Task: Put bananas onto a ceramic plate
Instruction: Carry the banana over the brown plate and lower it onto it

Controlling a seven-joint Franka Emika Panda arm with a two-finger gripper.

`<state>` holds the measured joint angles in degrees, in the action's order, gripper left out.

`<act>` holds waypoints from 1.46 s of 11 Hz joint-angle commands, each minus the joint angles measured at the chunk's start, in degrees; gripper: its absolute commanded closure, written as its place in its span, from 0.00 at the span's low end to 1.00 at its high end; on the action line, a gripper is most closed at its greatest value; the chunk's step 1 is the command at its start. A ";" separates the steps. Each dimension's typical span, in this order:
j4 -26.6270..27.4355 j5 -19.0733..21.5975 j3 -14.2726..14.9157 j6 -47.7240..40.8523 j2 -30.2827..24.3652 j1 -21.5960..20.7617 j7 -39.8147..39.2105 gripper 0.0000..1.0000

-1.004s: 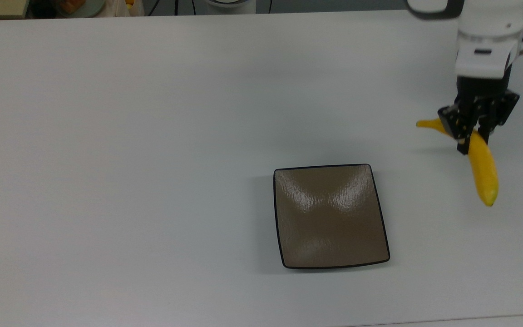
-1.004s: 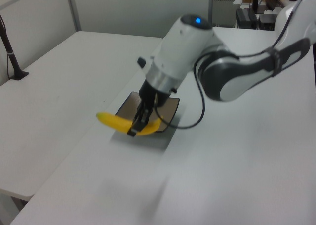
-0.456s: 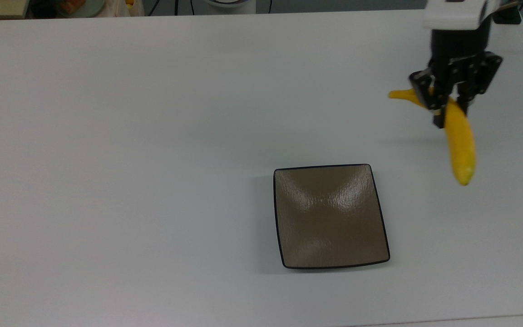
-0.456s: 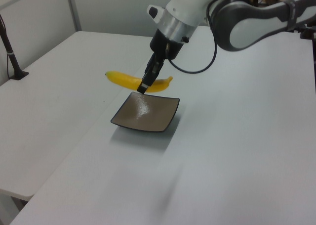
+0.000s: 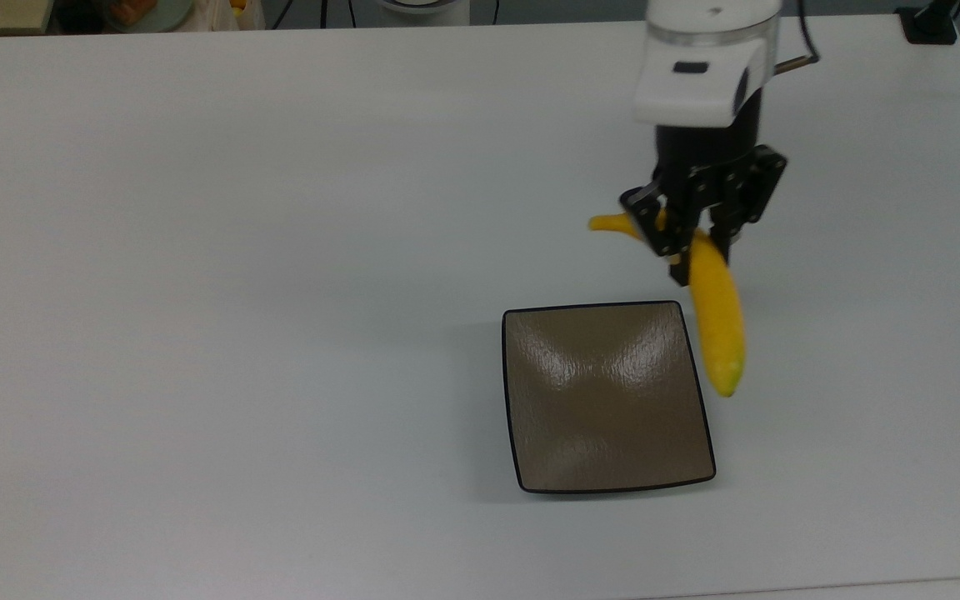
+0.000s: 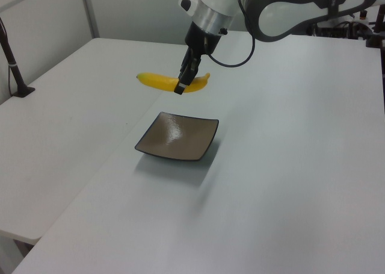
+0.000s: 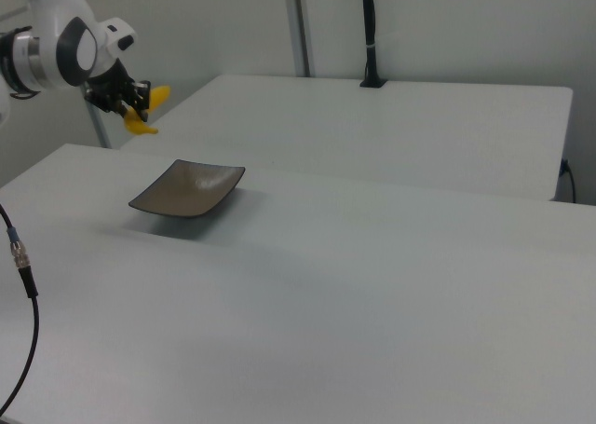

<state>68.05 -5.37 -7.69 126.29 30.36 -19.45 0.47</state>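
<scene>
A yellow banana (image 5: pixel 715 321) hangs in the air with my gripper (image 5: pixel 695 250) shut on it near its stem end. In the top view its long end overlaps the right rim of the square brown ceramic plate (image 5: pixel 605 396), which lies flat on the white table. The left view shows the banana (image 6: pixel 161 81) held level, well above and behind the plate (image 6: pixel 177 137), with the gripper (image 6: pixel 181 85) around its middle. In the right view the banana (image 7: pixel 149 102) and the gripper (image 7: pixel 130 100) are up and to the left of the plate (image 7: pixel 186 189).
The white table (image 5: pixel 238 250) stretches wide around the plate. A second white table (image 7: pixel 391 116) stands beyond a seam, with a black post (image 7: pixel 370 33) on it. A black cable (image 7: pixel 19 284) hangs at the right view's left edge. Clutter sits past the table's far edge (image 5: pixel 138 12).
The arm has carried the banana leftwards in the top view, from the table's right side to the plate's right rim. In the left view it has risen higher above the plate.
</scene>
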 commanded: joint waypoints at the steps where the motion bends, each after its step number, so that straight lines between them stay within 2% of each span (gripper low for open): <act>1: 1.83 1.07 0.31 -0.87 1.09 1.16 -3.28 1.00; 8: 3.23 0.80 1.10 0.18 7.68 2.05 -3.45 1.00; 11: 3.32 0.71 1.19 4.48 10.06 2.40 -2.93 1.00; 14: 4.46 0.63 1.19 5.54 10.60 2.49 -2.84 1.00; 16: 6.30 0.54 1.19 9.56 10.68 2.49 -2.75 1.00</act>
<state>70.62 -5.37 -6.94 130.89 42.20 -16.79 -1.61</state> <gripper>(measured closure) 0.648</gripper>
